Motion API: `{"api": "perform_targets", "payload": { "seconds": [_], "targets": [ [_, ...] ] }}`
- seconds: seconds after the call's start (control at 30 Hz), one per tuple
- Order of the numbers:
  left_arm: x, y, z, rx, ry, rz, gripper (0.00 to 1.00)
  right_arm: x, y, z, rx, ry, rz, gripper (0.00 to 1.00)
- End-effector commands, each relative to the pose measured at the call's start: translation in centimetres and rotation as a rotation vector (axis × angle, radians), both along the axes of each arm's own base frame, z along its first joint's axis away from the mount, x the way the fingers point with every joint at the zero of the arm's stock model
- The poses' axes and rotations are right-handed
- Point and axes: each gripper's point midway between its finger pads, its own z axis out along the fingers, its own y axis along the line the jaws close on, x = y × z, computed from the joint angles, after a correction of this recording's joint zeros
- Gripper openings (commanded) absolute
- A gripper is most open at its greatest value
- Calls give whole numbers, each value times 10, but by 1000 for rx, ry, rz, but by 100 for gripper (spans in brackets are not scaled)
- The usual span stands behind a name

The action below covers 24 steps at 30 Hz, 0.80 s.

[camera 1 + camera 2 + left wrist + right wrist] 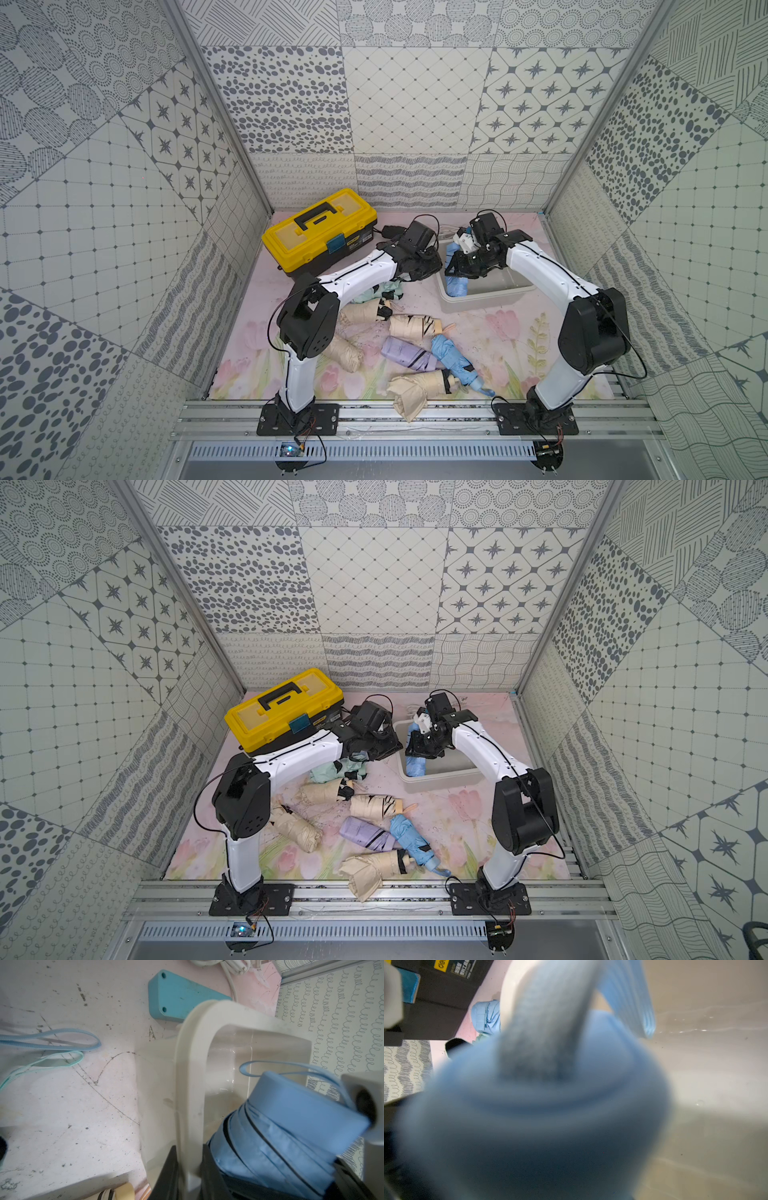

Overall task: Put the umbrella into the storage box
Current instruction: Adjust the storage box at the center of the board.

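Umbrella: you have the blue umbrella (457,286) in your right gripper (456,268), jaws clamped round its middle, inside the storage box (486,302) outline.
Axis: it runs near-to-far along the box's left wall, directly under that gripper. You cannot tell whether it touches the floor.
Left gripper (190,1169): pinched shut on the box's left rim.
Box contents: only this 1 umbrella shows.
Outside: other folded umbrellas (409,353) lie on the mat.
Next: probably lower and release.

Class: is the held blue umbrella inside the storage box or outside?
Inside: the blue umbrella sits within the storage box walls, held by the right gripper.
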Motion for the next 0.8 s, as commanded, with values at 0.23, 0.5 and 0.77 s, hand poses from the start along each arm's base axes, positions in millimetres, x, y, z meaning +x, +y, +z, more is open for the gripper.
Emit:
{"api": "perform_targets", "payload": {
  "seconds": [0.23,0.5,0.77],
  "targets": [
    [2,-7,8,21,-63,-92,0,-11,15,-37,18,54,13,26],
    [4,-8,10,15,-81,-100,0,-8,12,-53,32,29,-19,34],
    [6,-10,23,-19,-119,-107,24,-2,9,-70,18,-1,-47,50]
  ]
}}
